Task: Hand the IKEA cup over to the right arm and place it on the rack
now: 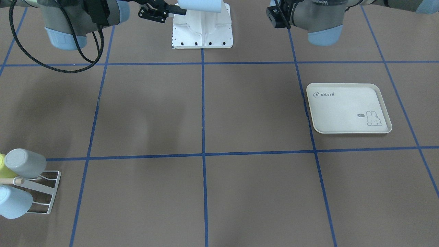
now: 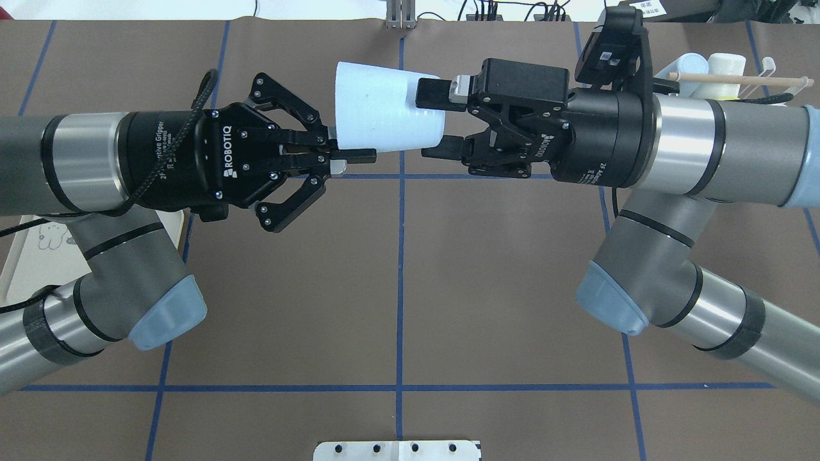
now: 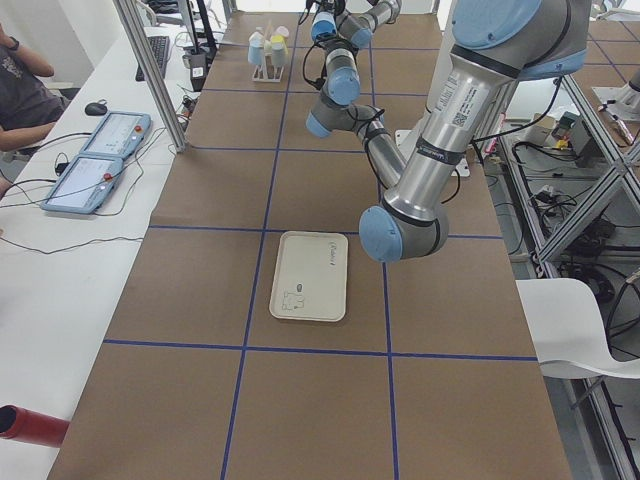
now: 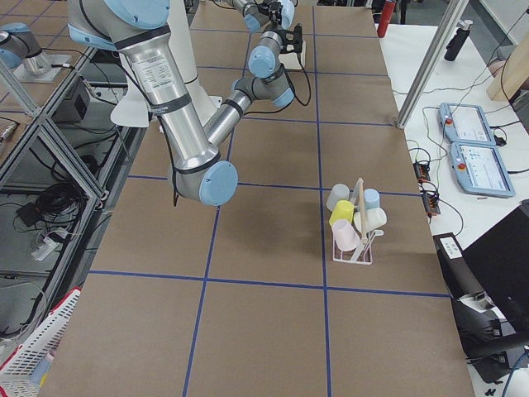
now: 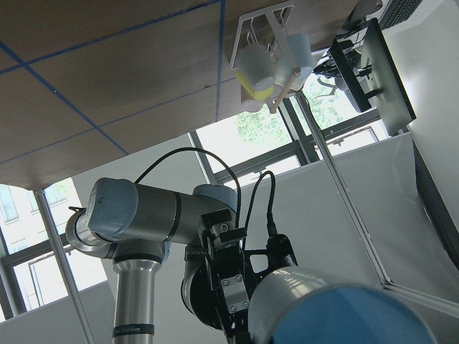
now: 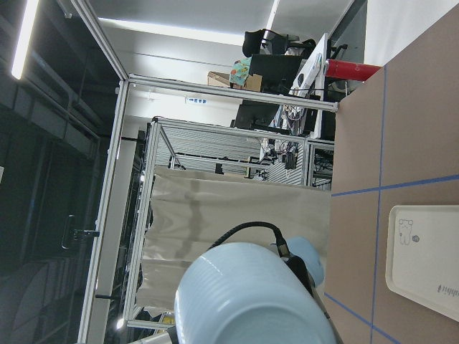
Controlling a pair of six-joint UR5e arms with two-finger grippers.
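Evidently the left tool [image 2: 349, 160] pinched the blue cup [image 2: 384, 115] by its rim, leaving the base free for the spread right tool [image 2: 430, 123].

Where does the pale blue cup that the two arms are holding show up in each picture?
Front-facing: cup at top edge, centre.
Overhead: upper centre.
Exterior left: too small to tell.
Exterior right: too small to tell.
Left wrist: bottom right, close up.
Right wrist: bottom centre, close up.
Landmark: the rack, in every view but right wrist.
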